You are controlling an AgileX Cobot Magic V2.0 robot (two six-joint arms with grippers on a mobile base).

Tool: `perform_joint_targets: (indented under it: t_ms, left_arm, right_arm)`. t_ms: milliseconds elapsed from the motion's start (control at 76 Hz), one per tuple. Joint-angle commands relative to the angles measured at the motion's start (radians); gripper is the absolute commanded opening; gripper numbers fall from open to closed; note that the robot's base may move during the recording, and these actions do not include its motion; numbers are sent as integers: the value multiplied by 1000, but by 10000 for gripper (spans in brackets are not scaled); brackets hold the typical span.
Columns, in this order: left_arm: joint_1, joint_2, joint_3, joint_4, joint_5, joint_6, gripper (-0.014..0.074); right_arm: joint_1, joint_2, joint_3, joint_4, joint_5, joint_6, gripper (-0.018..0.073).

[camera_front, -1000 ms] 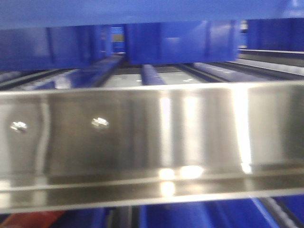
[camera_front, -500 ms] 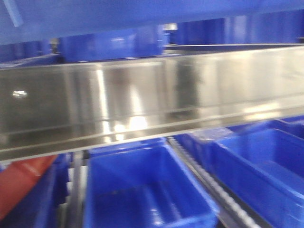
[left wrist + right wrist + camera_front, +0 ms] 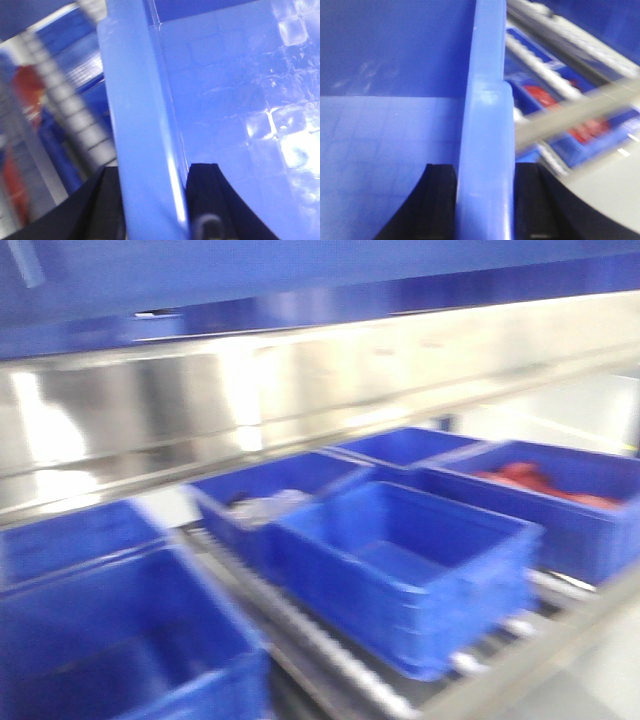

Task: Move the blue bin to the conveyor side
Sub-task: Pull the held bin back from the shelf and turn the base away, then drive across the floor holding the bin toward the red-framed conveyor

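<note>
Rim of blue bin (image 3: 225, 100) fills left gripper (image 3: 155, 170) and right gripper (image 3: 482, 172).

Left end effector (image 3: 154, 200): black fingers (image 3: 106, 205) clamped across a wall of the blue bin (image 3: 225, 100), one inside and one outside. Right end effector (image 3: 484, 200): likewise gripping a bin wall, with its fingers (image 3: 440, 200) straddling the rim.

Steel roller rack (image 3: 320, 655) carries several blue crates (image 3: 410, 570) (one holds something red)
</note>
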Motion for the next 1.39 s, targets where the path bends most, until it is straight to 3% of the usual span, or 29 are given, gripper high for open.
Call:
perform_joint_targets:
  t_ms: [0, 1382]
  left_arm:
    - [-14, -16, -22, -63, -89, 25, -19]
    - [-14, -16, -22, -63, -89, 25, -19]
  right_arm:
    - [8, -18, -19, 38, -159, -13, -81]
    - [8, -18, -19, 38, -160, -13, -81]
